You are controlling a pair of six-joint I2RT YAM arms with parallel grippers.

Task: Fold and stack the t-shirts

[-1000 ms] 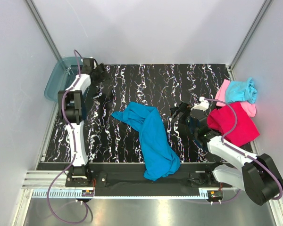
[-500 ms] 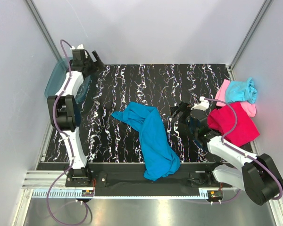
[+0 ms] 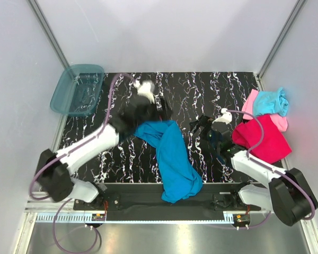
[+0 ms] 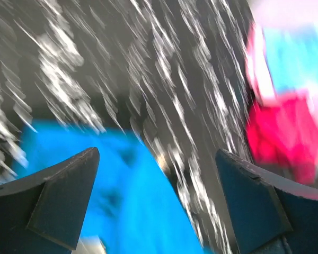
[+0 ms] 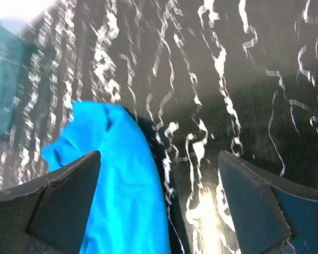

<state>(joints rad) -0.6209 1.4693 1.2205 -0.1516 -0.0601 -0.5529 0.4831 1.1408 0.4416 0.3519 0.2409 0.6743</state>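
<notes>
The medium blue t-shirt (image 3: 172,156) lies crumpled in a long strip down the middle of the table, reaching its front edge. My left gripper (image 3: 158,107) hangs open and empty over the shirt's far end; the blurred left wrist view shows the blue cloth (image 4: 111,196) below its spread jaws (image 4: 156,196). My right gripper (image 3: 200,127) is open and empty just right of the shirt, with the cloth (image 5: 122,185) under its left finger (image 5: 58,201). The magenta-red t-shirt (image 3: 262,138), the light aqua t-shirt (image 3: 270,101) and the light pink t-shirt (image 3: 250,103) lie bunched at the right edge.
A translucent teal plastic bin (image 3: 78,89) stands at the far left corner and shows in the right wrist view (image 5: 5,79). The table top (image 3: 212,90) is black with white marbling. Grey walls close in both sides and the back.
My left arm has swung from the far left corner by the bin to the middle of the table, over the blue shirt's far end. The right arm has barely moved.
</notes>
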